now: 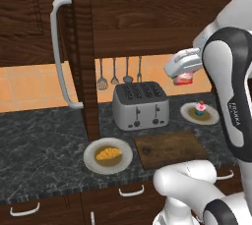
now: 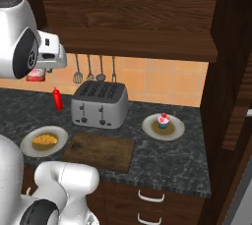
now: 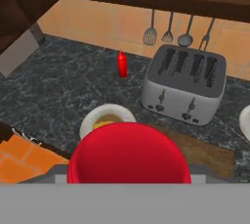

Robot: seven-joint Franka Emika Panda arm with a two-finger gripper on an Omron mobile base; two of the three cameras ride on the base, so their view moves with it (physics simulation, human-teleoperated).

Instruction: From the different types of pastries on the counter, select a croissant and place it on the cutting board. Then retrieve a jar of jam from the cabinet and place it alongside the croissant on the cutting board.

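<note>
Jam jar [image 3: 128,153] is in the jaws, red lid hogging the bottom centre of the hand view, and from the left base view the gripper [image 1: 184,77] hangs mid-air at right centre, above and to the right of the toaster [image 1: 141,105], w/ the jar's red showing under the white hand. Jaws sit partway open, closed on the jar afaict. Cutting board [image 1: 170,150] is down on the counter [image 1: 44,140] in front of the toaster, so it lies below the jar and towards the robot, long side running left-right in frame, and it's bare. Weird bit: croissant [image 1: 109,154] is on its grey plate [image 1: 91,161] just left of the board, not on it. Cupcake [image 1: 200,107] is on another plate, right of the toaster. Prob next is lowering the jar straight onto the board.
</note>
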